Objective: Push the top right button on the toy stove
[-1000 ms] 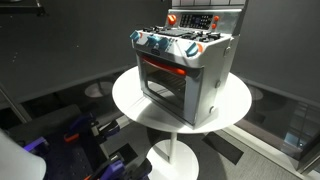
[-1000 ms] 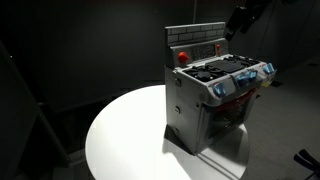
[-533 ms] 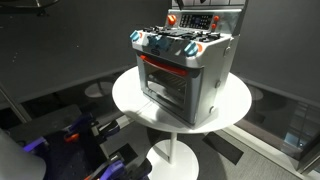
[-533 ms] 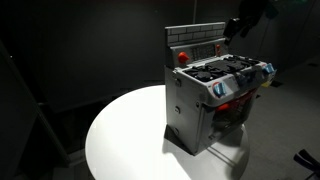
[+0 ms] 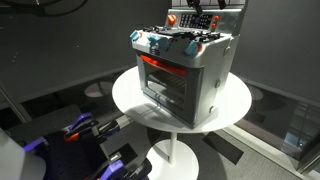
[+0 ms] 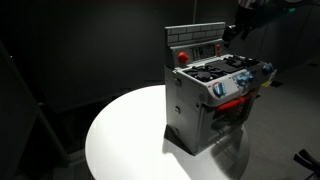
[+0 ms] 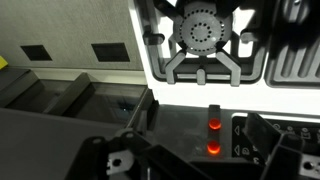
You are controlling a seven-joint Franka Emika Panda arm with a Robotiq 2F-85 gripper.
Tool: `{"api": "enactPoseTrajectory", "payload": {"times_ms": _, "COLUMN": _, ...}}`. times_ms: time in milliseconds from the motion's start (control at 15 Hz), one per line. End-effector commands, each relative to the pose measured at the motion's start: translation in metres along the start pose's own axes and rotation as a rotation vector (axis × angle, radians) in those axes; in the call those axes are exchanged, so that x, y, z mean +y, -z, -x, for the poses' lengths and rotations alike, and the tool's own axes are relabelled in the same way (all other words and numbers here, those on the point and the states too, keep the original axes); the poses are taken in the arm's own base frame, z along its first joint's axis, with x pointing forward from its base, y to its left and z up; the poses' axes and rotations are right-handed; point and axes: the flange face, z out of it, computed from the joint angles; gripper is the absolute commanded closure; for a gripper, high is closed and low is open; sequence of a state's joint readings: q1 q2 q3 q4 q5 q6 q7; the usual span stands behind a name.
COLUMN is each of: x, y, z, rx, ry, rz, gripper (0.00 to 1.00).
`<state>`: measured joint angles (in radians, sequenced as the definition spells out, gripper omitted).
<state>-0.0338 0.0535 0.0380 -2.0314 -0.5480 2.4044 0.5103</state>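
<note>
The toy stove (image 5: 186,62) is a silver-grey box with a red door handle, blue-and-white front knobs and black burners. It stands on a round white table (image 5: 130,95) and shows in both exterior views (image 6: 212,98). Its upright back control panel (image 6: 195,44) carries red buttons. My gripper (image 5: 203,8) hangs just above the panel's end (image 6: 234,32). In the wrist view my open fingers (image 7: 203,150) straddle two glowing red buttons (image 7: 214,126) on the dark panel, with a black burner (image 7: 202,34) beyond. Whether a finger touches the panel is not visible.
The white table (image 6: 125,130) stands on a single pedestal base (image 5: 172,155). The blue and black gear (image 5: 85,135) beside it is part of my mount. The surroundings are dark. A ridged griddle plate shows at the wrist view's right edge.
My gripper has come down and closer to the stove's back panel; it now shows at the top of the exterior view where it was out of frame before. The stove has not moved.
</note>
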Motion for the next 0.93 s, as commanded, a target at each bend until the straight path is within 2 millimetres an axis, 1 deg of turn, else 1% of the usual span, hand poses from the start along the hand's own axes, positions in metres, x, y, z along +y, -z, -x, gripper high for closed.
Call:
{"api": "enactPoseTrajectory", "payload": {"times_ms": 0, "x": 0.005, "y": -0.011, "z": -0.021, "rx": 0.012, "ry": -0.042, "rz": 0.036, "gripper": 0.0}}
{"api": "enactPoseTrajectory", "payload": {"times_ms": 467, "x": 0.007, "y": -0.026, "z": -0.039, "rx": 0.014, "ry": -0.066, "rz": 0.041, "gripper": 0.0}}
{"api": "enactPoseTrajectory", "payload": {"times_ms": 867, "x": 0.005, "y": -0.032, "z": -0.047, "rx": 0.016, "ry": -0.076, "rz": 0.045, "gripper": 0.0}}
